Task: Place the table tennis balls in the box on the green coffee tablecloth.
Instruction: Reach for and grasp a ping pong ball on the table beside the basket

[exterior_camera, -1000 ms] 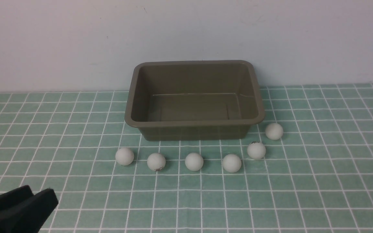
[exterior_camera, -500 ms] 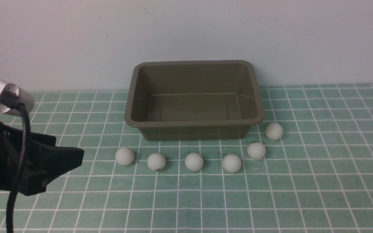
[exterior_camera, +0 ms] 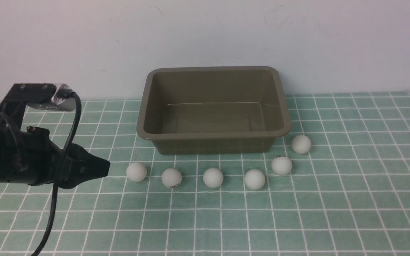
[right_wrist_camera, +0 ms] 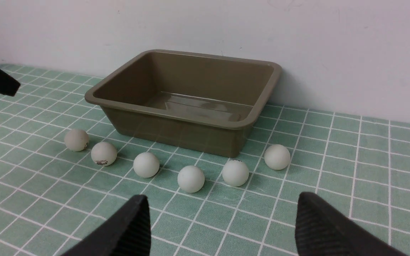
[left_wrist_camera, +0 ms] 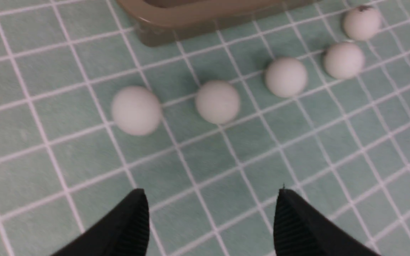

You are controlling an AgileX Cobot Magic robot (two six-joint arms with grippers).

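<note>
On the left of the front view, the black left gripper (exterior_camera: 100, 168) hangs over the green checked tablecloth (exterior_camera: 297, 220), jaws spread with nothing between them, tip near the leftmost ball. Six white table tennis balls (exterior_camera: 213, 177) lie on the cloth across the middle, the row rising toward the right. All are outside the olive-brown box (exterior_camera: 212, 135) just behind them, near the wall (exterior_camera: 205, 35). The right gripper (right_wrist_camera: 222, 199), seen only from its wrist camera, is spread, holding nothing.
</note>
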